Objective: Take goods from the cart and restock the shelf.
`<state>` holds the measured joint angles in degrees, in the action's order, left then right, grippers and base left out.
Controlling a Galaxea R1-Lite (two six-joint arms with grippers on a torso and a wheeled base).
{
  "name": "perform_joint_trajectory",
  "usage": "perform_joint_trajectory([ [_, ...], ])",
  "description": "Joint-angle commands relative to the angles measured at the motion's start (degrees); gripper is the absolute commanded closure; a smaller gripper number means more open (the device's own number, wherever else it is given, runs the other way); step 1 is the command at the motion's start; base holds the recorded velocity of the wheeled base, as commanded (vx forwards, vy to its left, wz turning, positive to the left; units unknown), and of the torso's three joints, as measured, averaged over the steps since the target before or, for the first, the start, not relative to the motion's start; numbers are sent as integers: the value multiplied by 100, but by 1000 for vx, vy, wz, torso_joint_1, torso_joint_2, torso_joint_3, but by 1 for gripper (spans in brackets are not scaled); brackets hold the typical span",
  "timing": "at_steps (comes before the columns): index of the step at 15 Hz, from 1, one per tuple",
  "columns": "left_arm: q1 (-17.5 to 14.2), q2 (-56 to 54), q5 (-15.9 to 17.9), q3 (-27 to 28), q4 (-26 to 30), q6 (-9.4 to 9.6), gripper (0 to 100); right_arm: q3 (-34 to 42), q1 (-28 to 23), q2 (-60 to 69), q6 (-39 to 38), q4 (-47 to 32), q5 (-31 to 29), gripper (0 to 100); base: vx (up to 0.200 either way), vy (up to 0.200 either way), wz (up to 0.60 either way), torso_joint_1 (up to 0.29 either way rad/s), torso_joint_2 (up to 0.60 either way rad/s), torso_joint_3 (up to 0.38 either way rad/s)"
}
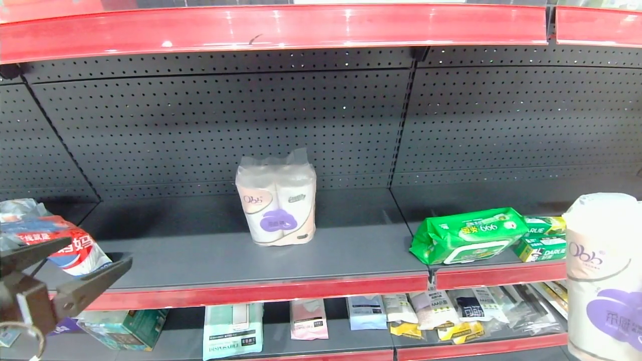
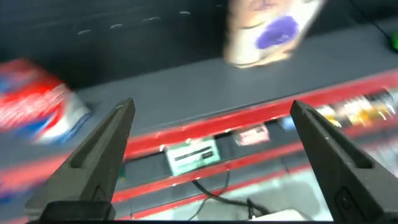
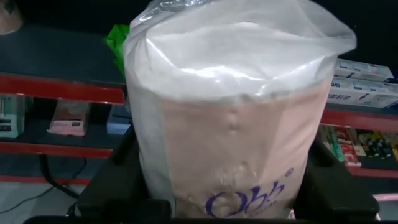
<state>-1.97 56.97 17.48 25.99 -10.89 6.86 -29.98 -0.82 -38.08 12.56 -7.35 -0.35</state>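
Toilet-roll pack [image 1: 604,281] clamped in our right gripper [image 3: 224,186]; left gripper [image 1: 100,249] spread wide, holding nothing.
We judged the pack light and soft, its film slippery and its loose top no place to pinch, so we reckoned the firm body of the rolls, where the jaws pressed from both sides, the right hold. It stood upright between those jaws, rising well above them. A second pack [image 1: 276,205] stood on the shelf [image 1: 200,250], ahead of the left gripper and well left of the right one.
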Motion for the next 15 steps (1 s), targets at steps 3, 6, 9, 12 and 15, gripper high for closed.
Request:
perform_joint_trajectory([
  [3,-356,2574,1785,758,-836,658,0,-17,-15,-164,1,-3,-26,100,0,0,0,0,0,0],
  [6,-594,3646,2585,1462,-836,1731,0,-35,-15,-279,63,-12,-35,100,0,0,0,0,0,0],
  [9,-585,4112,3139,1813,-863,1915,0,-79,-24,-340,98,-3,-96,100,0,0,0,0,0,0],
  [12,-585,4754,3710,2296,-880,2320,0,-140,-24,-375,98,-38,-158,100,0,0,0,0,0,0],
  [15,-550,5430,4158,2797,-950,2917,0,-184,-24,-437,98,-38,-202,100,0,0,0,0,0,0],
])
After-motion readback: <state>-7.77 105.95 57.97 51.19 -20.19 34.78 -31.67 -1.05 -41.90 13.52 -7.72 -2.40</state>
